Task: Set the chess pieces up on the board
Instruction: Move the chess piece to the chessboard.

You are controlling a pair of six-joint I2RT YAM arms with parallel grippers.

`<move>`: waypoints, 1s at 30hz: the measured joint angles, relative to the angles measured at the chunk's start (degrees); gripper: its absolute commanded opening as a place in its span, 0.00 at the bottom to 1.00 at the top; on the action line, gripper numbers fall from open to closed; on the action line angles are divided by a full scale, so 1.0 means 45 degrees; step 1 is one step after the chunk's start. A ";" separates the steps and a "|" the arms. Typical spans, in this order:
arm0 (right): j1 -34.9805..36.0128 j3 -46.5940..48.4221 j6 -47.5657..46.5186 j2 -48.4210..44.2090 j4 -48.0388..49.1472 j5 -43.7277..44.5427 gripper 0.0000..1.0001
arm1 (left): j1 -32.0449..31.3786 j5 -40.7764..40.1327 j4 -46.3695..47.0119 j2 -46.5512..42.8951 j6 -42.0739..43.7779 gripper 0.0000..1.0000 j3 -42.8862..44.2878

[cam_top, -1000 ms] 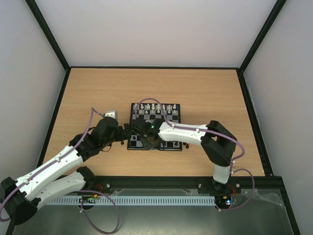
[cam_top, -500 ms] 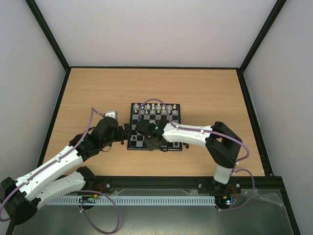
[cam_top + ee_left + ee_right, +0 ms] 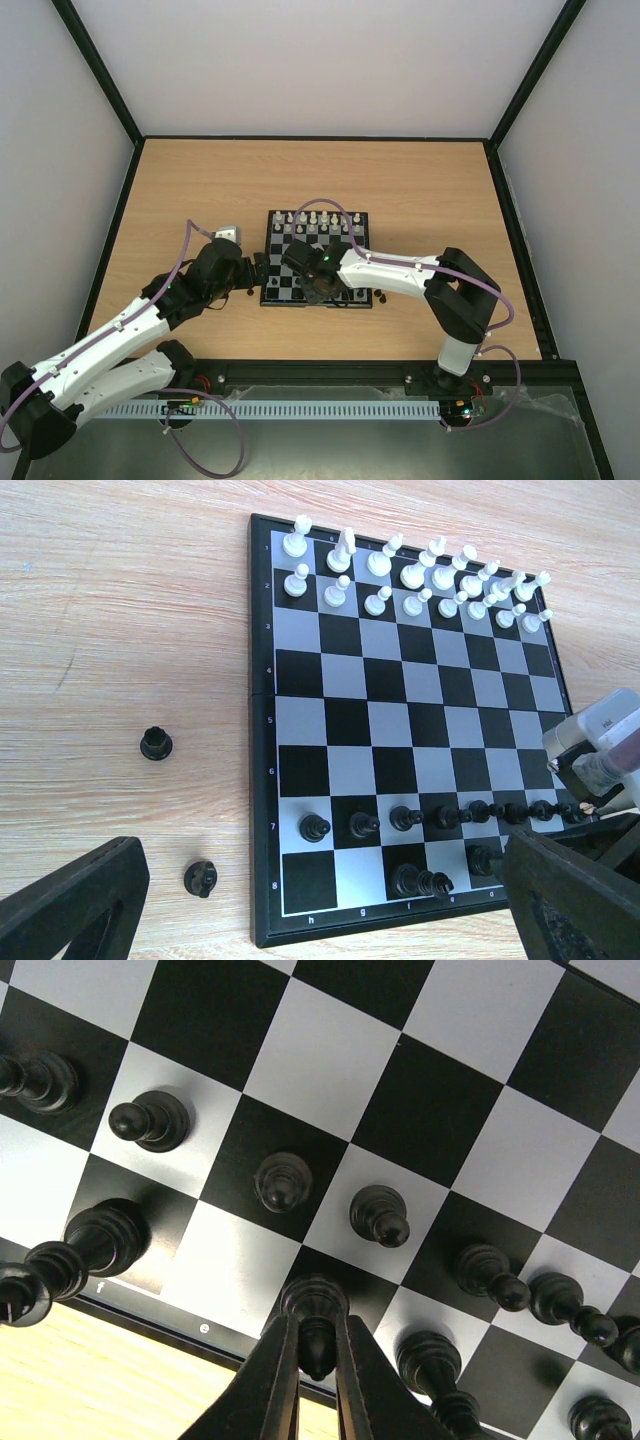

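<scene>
The right gripper (image 3: pixel 316 1332) is pressed together on a black piece (image 3: pixel 314 1298), its fingers (image 3: pixel 283 1360) pinching it just under the rounded head. The piece sits over a dark square in the nearest row of the board (image 3: pixel 258 730), right next to the square lettered e. It could be a bishop or a queen; seen from above, its shape is hard to tell, and so is whether its base touches the square.

The black pawns (image 3: pixel 440 818) stand in a line along the second-nearest row, and a few more black back-row pieces (image 3: pixel 410 882) stand in the nearest one. The white pieces (image 3: pixel 420 580) fill the two far rows.

The left gripper (image 3: pixel 320 890) hangs at the left edge of the board with its fingers (image 3: pixel 70 905) spread wide and nothing between them. Below it two loose black pieces (image 3: pixel 155 743) lie on the wooden table (image 3: pixel 200 190), just off the board's left edge, one near the middle rows, the other by the near corner
</scene>
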 measured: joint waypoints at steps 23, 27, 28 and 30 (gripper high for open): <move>-0.0039 -0.0321 0.0087 -0.0262 0.0053 -0.0151 0.40 | 0.0000 0.0034 0.0019 0.0000 -0.0005 0.99 0.0000; -0.0044 -0.0321 0.0039 -0.0466 0.0049 -0.0189 0.43 | 0.0000 0.0024 0.0015 0.0000 -0.0005 0.99 0.0000; -0.0044 -0.0316 0.0044 -0.0622 0.0049 -0.0199 0.43 | 0.0000 0.0010 0.0010 0.0000 -0.0005 1.00 0.0000; -0.0044 -0.0262 0.0010 -0.1049 0.0044 -0.0262 0.43 | 0.0000 -0.0024 0.0005 -0.0015 -0.0010 0.99 0.0000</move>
